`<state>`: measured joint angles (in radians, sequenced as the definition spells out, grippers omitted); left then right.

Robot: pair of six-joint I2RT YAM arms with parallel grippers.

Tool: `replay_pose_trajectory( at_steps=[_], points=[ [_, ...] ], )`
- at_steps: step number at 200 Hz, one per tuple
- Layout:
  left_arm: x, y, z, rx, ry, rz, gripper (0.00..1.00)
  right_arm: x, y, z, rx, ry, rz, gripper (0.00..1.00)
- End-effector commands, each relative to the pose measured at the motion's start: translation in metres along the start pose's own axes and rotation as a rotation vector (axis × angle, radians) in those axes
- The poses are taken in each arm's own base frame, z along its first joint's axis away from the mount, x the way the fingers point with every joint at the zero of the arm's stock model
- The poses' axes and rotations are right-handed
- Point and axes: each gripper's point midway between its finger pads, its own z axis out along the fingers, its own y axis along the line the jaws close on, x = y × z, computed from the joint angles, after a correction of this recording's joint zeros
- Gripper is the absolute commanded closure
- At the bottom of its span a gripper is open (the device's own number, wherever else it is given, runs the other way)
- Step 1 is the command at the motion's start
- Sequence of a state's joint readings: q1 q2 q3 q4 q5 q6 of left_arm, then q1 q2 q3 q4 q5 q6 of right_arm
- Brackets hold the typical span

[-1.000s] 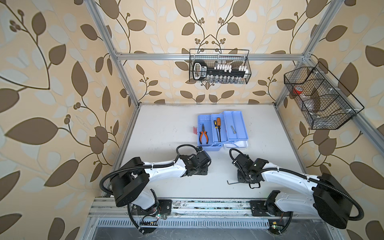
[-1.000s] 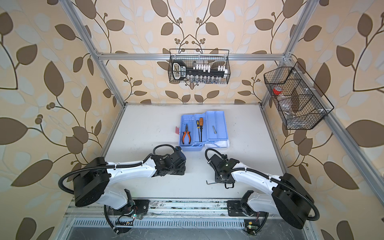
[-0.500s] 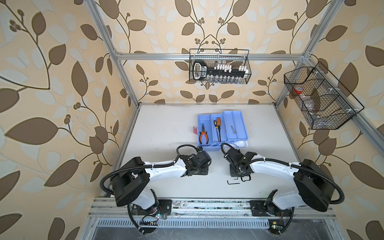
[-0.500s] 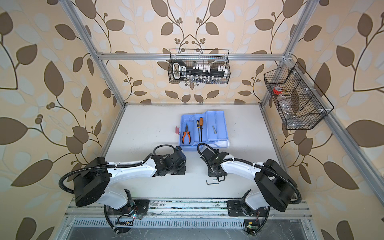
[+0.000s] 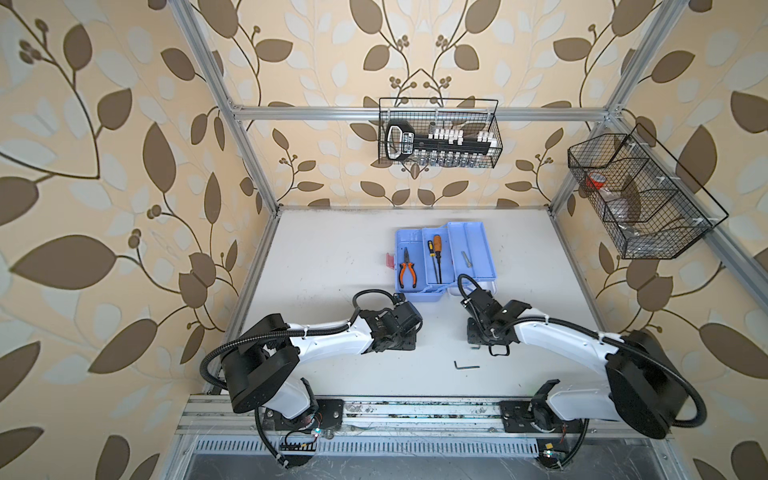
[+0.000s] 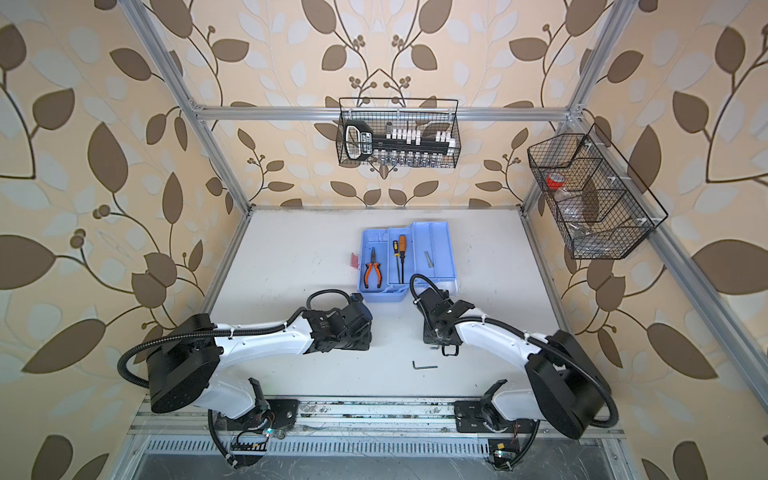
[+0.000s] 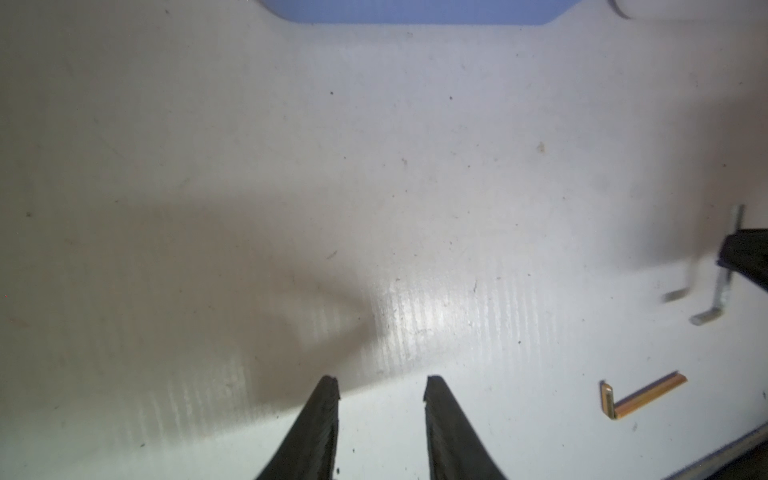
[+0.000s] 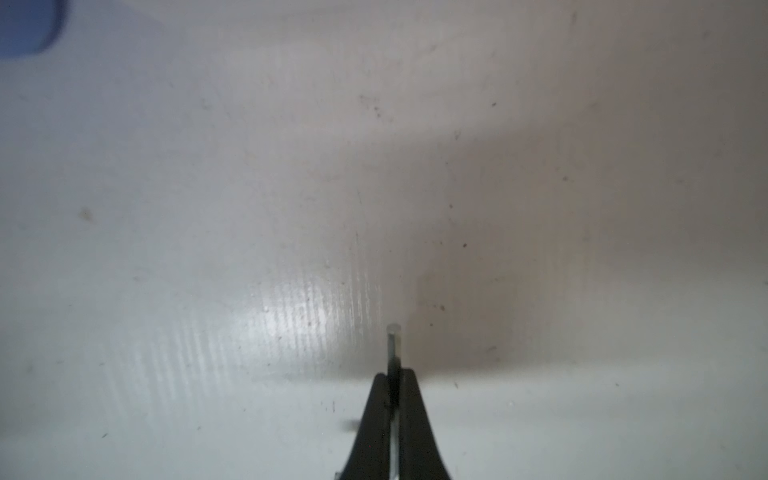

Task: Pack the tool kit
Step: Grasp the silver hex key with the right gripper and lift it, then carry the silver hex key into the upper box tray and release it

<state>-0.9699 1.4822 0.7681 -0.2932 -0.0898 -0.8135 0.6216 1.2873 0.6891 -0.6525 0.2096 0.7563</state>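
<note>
Right fingers (image 8: pixel 415 419) pinch a silver hex key (image 8: pixel 393 345) just in front of the open tool kit (image 5: pixel 482 241), which sits mid-surface (image 5: pixel 332 266) with pliers (image 5: pixel 408 272) and a screwdriver (image 5: pixel 436 257) inside. Left fingers (image 7: pixel 320 419) stand apart, empty. A dark hex key (image 5: pixel 465 366) lies nearer the front.

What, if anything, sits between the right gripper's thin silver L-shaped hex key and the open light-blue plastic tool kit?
Nothing visible. The right gripper is shut on the hex key, and only bare white table lies between it and the tool kit. The dark hex key lies nearer the robot's base, off that path.
</note>
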Motion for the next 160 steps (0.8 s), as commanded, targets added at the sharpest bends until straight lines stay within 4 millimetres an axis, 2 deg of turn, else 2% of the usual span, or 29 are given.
replay_pose_trajectory(
  at_steps=[1, 38, 55, 67, 81, 90, 95, 120, 160],
  points=[
    [-0.003, 0.002, 0.001, -0.027, -0.009, 0.015, 0.63, -0.025, -0.009, -0.043, -0.021, -0.083, 0.002, 1.00],
    [-0.008, -0.005, 0.000, -0.014, -0.010, 0.024, 0.64, -0.078, -0.021, -0.115, -0.076, -0.242, 0.021, 1.00],
    [-0.008, -0.005, 0.000, -0.013, -0.008, 0.023, 0.64, -0.105, -0.020, -0.135, -0.084, -0.290, -0.005, 1.00],
    [-0.008, -0.006, 0.001, -0.012, -0.005, 0.018, 0.65, -0.124, -0.018, -0.141, -0.068, -0.314, -0.033, 1.00],
    [-0.007, -0.006, 0.001, -0.009, 0.000, 0.015, 0.65, -0.146, -0.015, -0.139, -0.053, -0.323, -0.082, 1.00],
    [-0.006, -0.006, 0.000, -0.009, 0.004, 0.015, 0.65, -0.156, -0.015, -0.129, -0.046, -0.302, -0.099, 1.00],
    [-0.006, -0.006, 0.000, -0.009, 0.003, 0.013, 0.65, -0.167, -0.012, -0.132, -0.055, -0.317, -0.103, 1.00],
    [-0.007, -0.001, -0.002, -0.023, -0.007, 0.001, 0.65, -0.200, -0.009, -0.112, -0.041, -0.304, -0.132, 1.00],
    [-0.011, 0.006, -0.012, -0.045, -0.040, -0.001, 0.64, -0.228, 0.008, -0.080, -0.025, -0.269, -0.209, 1.00]
  ],
)
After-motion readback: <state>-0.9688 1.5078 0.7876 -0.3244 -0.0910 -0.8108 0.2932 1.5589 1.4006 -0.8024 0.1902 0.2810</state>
